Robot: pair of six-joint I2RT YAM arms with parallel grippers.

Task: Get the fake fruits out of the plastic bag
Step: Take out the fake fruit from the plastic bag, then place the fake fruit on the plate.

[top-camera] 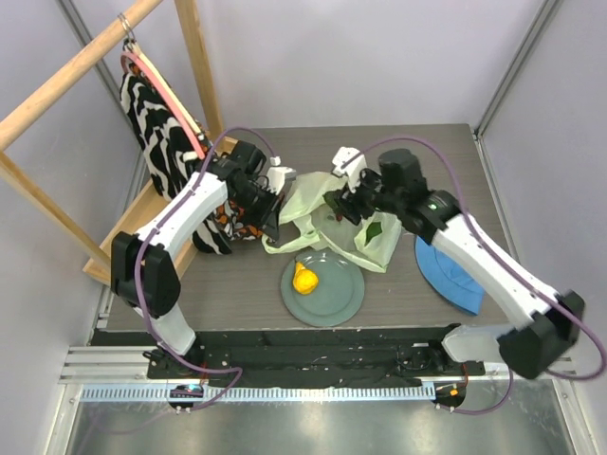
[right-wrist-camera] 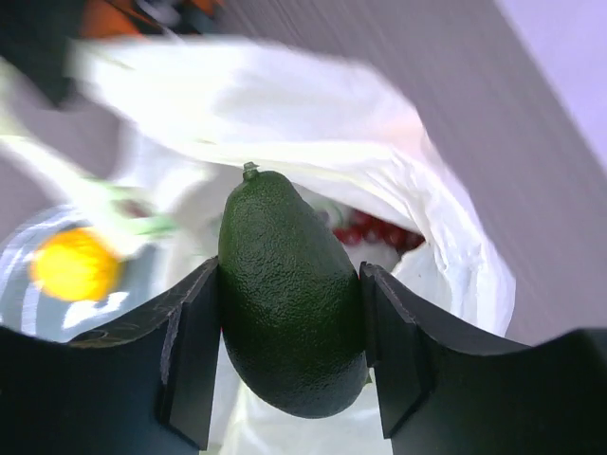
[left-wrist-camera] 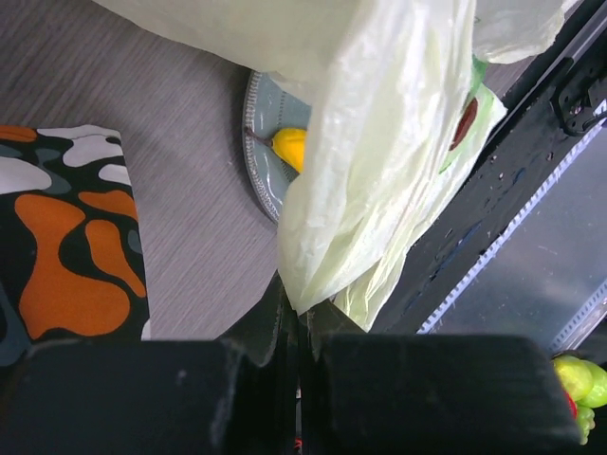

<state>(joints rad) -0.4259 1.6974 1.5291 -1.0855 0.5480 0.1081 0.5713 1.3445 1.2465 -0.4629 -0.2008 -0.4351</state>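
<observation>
The pale yellow-green plastic bag [top-camera: 327,216] lies mid-table, its near edge over the grey plate [top-camera: 322,289]. My left gripper [top-camera: 270,204] is shut on the bag's edge [left-wrist-camera: 313,284] and holds it up. My right gripper [top-camera: 343,207] is shut on a dark green avocado-shaped fruit [right-wrist-camera: 289,294] above the bag's mouth. A dark-red grape bunch [right-wrist-camera: 375,232] shows inside the bag. A yellow-orange fruit [top-camera: 303,278] sits on the plate; it also shows in the right wrist view [right-wrist-camera: 74,265].
A blue cloth hat [top-camera: 450,275] lies at the right. A patterned orange and black cloth hangs by my left arm. A wooden frame [top-camera: 123,227] with a black-and-white cloth [top-camera: 156,123] stands at the back left.
</observation>
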